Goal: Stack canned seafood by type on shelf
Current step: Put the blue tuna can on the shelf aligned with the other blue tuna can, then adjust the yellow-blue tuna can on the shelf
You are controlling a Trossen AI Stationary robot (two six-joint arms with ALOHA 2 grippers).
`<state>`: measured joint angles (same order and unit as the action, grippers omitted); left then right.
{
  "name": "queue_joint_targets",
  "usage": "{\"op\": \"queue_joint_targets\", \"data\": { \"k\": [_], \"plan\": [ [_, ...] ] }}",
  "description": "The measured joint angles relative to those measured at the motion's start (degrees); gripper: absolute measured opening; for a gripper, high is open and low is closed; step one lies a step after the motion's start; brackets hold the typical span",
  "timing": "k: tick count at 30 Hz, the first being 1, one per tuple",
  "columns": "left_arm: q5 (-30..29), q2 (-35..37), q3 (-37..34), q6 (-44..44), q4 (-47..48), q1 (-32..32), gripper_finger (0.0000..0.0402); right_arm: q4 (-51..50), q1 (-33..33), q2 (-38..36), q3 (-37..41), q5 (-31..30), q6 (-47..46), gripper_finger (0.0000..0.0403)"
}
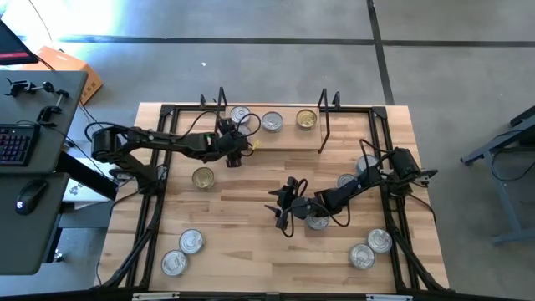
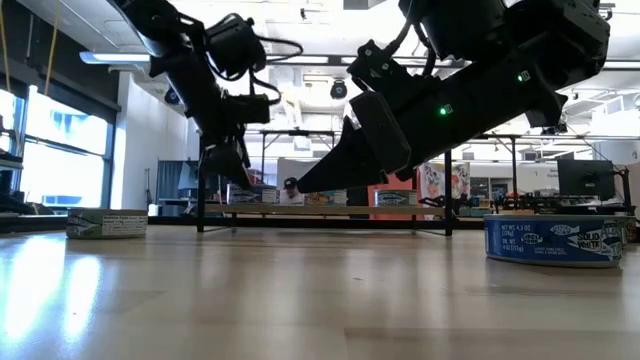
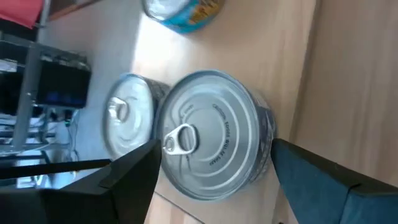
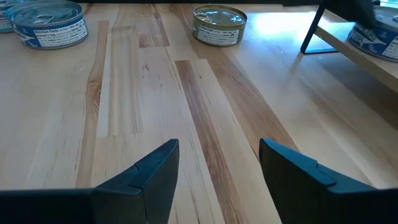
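Note:
The shelf [image 1: 276,138] stands at the table's far middle with four tins of canned seafood on it [image 1: 241,114] [image 1: 272,122] [image 1: 306,119]. My left gripper [image 1: 238,144] is open at the shelf's left end. Its fingers stand on either side of a silver-lidded tin [image 3: 214,134] that rests on the shelf board, and a second tin [image 3: 127,118] stands beside that one. My right gripper [image 1: 278,209] hangs open over bare table near the middle, nothing between its fingers [image 4: 217,149]. It points toward a gold-topped tin [image 4: 219,25] [image 1: 202,177].
Loose tins stand on the table: two near left [image 1: 191,241] [image 1: 174,263], two near right [image 1: 380,241] [image 1: 362,257], one under my right arm [image 1: 318,221], others at the right [image 1: 347,180]. Black frame rails [image 1: 150,217] run along both sides. The shelf's wire uprights [image 1: 324,109] stand at its ends.

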<state>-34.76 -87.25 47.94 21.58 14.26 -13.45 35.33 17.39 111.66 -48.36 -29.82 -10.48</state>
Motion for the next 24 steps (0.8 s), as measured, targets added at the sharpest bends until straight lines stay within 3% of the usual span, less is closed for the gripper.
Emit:
{"op": "queue_joint_targets", "data": {
  "k": [10,13,16,20,24],
  "plan": [
    [0.76,2.46,0.04,-3.03,-2.85,2.75,0.0297,0.23,-0.53,0.0,0.0,-0.35,-1.24,0.0215],
    [5.13,2.48,0.04,-3.33,-7.55,4.7,0.0295,-0.83,0.02,-0.72,0.14,-2.79,-0.09,0.0215],
    [12.09,2.05,0.07,-3.15,-13.32,5.92,0.0287,-4.26,1.52,-4.48,0.55,-6.38,1.18,0.0215],
    [13.95,2.02,0.19,-3.49,-20.17,5.88,0.0266,-14.9,4.11,-12.27,0.55,-12.11,1.65,0.0215],
    [14.0,1.97,4.11,-5.86,-14.73,5.55,0.0234,-24.46,4.65,-19.79,0.54,-12.88,-1.5,0.0215]
  ]
}}
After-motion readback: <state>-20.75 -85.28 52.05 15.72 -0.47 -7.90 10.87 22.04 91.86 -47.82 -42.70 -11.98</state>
